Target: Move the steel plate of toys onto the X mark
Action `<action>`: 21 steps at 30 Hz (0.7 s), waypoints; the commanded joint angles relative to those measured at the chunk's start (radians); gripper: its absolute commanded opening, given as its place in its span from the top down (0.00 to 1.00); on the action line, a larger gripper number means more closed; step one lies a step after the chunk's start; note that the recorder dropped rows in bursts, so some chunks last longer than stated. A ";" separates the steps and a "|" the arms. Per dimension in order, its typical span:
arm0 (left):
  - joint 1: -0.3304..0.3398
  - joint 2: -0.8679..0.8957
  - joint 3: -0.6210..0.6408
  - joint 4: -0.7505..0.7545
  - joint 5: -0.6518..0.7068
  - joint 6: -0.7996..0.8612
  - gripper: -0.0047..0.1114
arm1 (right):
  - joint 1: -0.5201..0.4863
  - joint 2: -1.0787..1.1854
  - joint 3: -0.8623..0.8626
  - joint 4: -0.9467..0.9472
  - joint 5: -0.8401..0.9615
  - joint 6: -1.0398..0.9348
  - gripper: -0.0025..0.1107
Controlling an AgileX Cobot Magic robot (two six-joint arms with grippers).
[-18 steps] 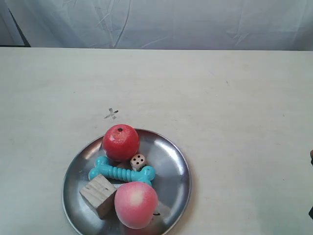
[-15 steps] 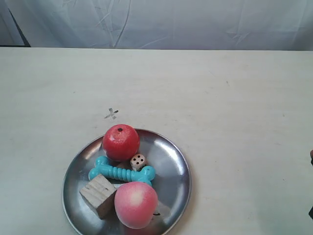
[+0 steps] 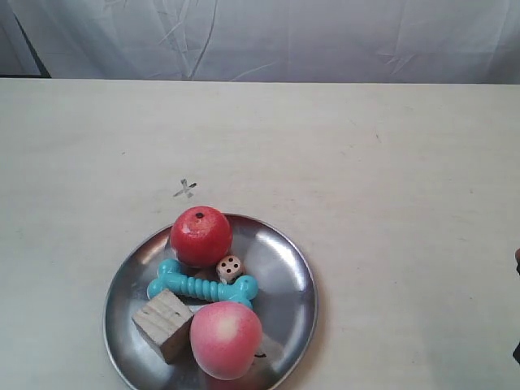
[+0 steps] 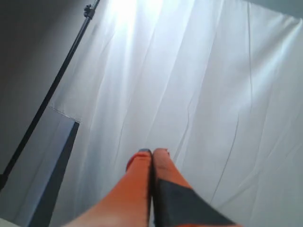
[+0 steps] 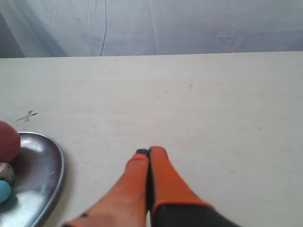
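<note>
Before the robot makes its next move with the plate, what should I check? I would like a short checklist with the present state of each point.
1. All toys on the steel plate: ok. The apple, peach, bone, cube and die lie inside its rim.
2. X mark uncovered: ok. It shows on the table, just beyond the rim near the apple.
3. Plate on the X mark: not ok. It lies beside it.
4. Right gripper ready to grasp the rim: not ok. It is shut and apart from the plate.
5. Left gripper placed near the plate: cannot tell. It is shut and faces the curtain.
</note>
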 commanded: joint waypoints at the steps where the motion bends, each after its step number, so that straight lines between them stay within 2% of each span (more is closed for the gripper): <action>1: 0.000 -0.004 0.005 -0.082 -0.042 -0.030 0.96 | -0.006 -0.007 0.002 -0.005 -0.026 -0.002 0.99; 4: 0.000 -0.004 0.005 -0.126 -0.018 -0.030 0.96 | -0.006 -0.007 0.002 0.035 -0.148 -0.002 0.99; 9: 0.000 -0.004 0.005 -0.165 0.005 -0.032 0.96 | -0.006 -0.007 0.002 0.350 -0.364 0.000 0.99; 13: 0.000 -0.004 -0.073 -0.209 0.165 -0.030 0.96 | -0.006 -0.007 0.002 0.752 -0.470 0.002 0.99; 15: 0.000 0.037 -0.121 -0.200 0.252 -0.030 0.96 | -0.006 -0.007 0.002 0.887 -0.503 0.002 0.99; 18: 0.000 0.152 -0.213 -0.199 0.381 -0.030 0.96 | -0.006 -0.005 0.002 0.818 -0.503 -0.031 0.99; 21: 0.000 0.334 -0.324 -0.130 0.538 -0.028 0.96 | -0.006 0.008 -0.010 0.783 -0.449 -0.028 0.99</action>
